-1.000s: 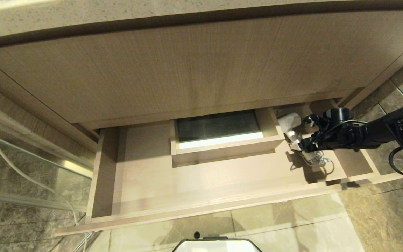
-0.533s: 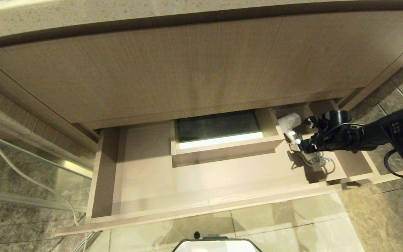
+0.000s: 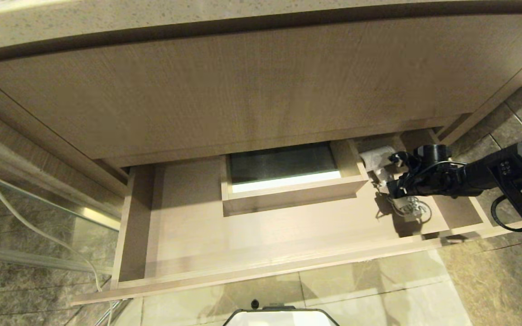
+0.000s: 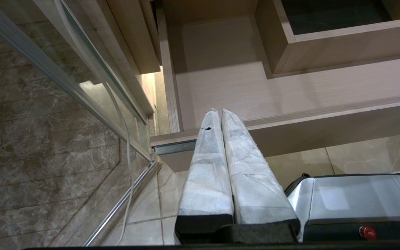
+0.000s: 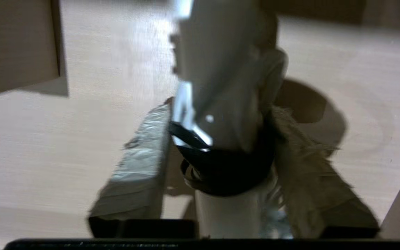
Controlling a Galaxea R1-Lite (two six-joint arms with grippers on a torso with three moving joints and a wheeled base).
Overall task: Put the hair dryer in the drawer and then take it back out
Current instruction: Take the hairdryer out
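The left gripper [image 4: 221, 114], pads pressed together, is parked before the drawer [image 3: 261, 267]. Deeper in its right end, the hair dryer [image 3: 375, 159] is straddled at the handle by the right gripper [image 3: 390, 183]; closure cannot be judged. Light, rigid, smooth plastic is expected; the trailing cord may snag.

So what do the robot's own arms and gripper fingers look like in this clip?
The right arm is matte black with boxy links, a round black wrist housing and a looping black cable. The right gripper and left gripper have long fingers wrapped in whitish crinkled tape on black bases; one right wrapping is frayed.
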